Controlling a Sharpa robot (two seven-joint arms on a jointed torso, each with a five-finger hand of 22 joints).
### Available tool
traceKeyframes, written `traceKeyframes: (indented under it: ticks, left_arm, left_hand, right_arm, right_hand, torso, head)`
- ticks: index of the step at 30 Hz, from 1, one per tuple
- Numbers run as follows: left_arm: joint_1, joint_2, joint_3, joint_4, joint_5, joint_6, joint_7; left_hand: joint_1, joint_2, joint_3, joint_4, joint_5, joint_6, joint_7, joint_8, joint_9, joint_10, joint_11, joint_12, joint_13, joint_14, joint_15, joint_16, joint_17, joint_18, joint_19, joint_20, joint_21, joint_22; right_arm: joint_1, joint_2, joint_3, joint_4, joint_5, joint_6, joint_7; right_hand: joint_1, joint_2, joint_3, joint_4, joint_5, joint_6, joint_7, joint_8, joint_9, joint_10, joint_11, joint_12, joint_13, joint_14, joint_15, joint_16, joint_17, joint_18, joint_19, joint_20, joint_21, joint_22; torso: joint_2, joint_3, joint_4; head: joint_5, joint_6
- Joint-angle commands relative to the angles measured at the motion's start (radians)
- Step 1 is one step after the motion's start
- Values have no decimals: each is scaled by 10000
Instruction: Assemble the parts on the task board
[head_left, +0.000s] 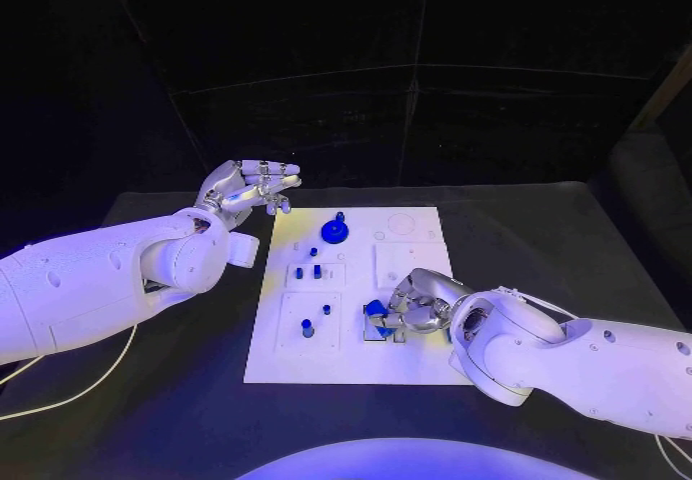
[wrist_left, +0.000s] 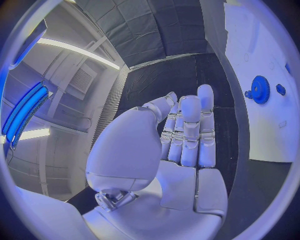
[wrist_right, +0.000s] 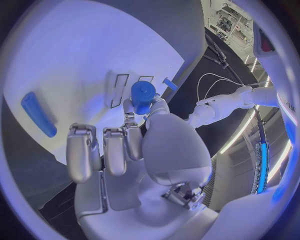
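The white task board (head_left: 418, 355) lies in the middle of the black table. My right hand (head_left: 414, 306) is low over the board's near right part and pinches a blue cylinder part (wrist_right: 142, 96) between thumb and a finger; from the head it appears at the fingertips as the blue part (head_left: 375, 308). My left hand (head_left: 254, 187) is raised off the board's far left corner, fingers extended close together with nothing in them (wrist_left: 184, 135). A blue gear (head_left: 335, 233) stands on the far part of the board, also seen as the gear (wrist_left: 259, 89).
Small blue pegs (head_left: 306, 270) stand in the board's left column, with another peg (head_left: 307, 325) nearer me. A blue bar (wrist_right: 32, 120) and a small blue piece (wrist_right: 169, 83) lie on the board by my right hand. Black table (head_left: 173, 400) surrounds the board.
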Motion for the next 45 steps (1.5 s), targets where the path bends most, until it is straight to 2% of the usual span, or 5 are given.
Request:
traceKeyframes:
  ticks: [1,15,23,36,45]
  left_arm:
    - [15,10,8,22,9,103,62]
    - [15,13,8,18,9,90,58]
    - [15,12,8,15,9,91,49]
    - [15,-5,7,16,9,94,50]
    - [14,-22,7,14,9,75,55]
  left_hand:
    - [-63,49,-55,-18,25,61,-26,38,9,-37,-15,61,-7,-19,-2,62,13,66,29,43,-56,-15]
    - [-65,48,-58,-18,25,59,-25,37,9,-39,-14,61,-7,-19,-2,63,14,66,30,43,-57,-16]
    - [-75,45,-65,-17,25,52,-23,34,6,-46,-12,63,-9,-19,-1,66,14,65,31,42,-60,-17]
    - [-75,45,-65,-17,25,52,-23,34,6,-46,-12,63,-9,-19,-1,66,14,65,31,42,-60,-17]
    - [-75,45,-65,-17,25,52,-23,34,6,-46,-12,63,-9,-19,-1,66,14,65,31,42,-60,-17]
  right_arm:
    - [3,45,-11,-26,48,290,-217]
    - [3,95,-11,-51,-511,112,-485]
    - [3,74,-11,-33,-701,42,-472]
    - [3,-190,-10,191,-813,220,-96]
    - [26,-1270,-3,781,-720,-434,634]
  right_hand:
    - [-108,133,-125,7,-121,895,-759,57,1145,294,-136,18,458,773,-63,51,1143,-160,472,-99,58,1770]
    - [-1946,345,-1157,31,-3773,804,-761,154,1723,309,-132,-131,486,759,-66,9,1095,-155,461,-112,38,1759]
    - [-2149,286,-1248,24,-3860,780,-757,153,1801,293,-129,-197,458,751,-64,-10,1058,-147,440,-110,18,1729]
    - [-102,87,-785,-938,-3178,638,-739,146,2167,291,-121,-268,516,749,-57,-39,1042,-136,409,-106,-18,1694]
    - [213,253,-783,-1024,-2167,-29,-423,-520,2020,179,136,-486,426,710,143,-133,857,-98,295,55,-123,1541]
  torso:
    - [-3,1,6]
    - [-14,4,-2]
    - [-13,6,-10]
    - [-22,2,-12]
    - [-25,-4,-34]
  head:
    - [13,-10]
    - [28,-7]
    - [26,5]
    - [26,-9]
    - [-52,47]
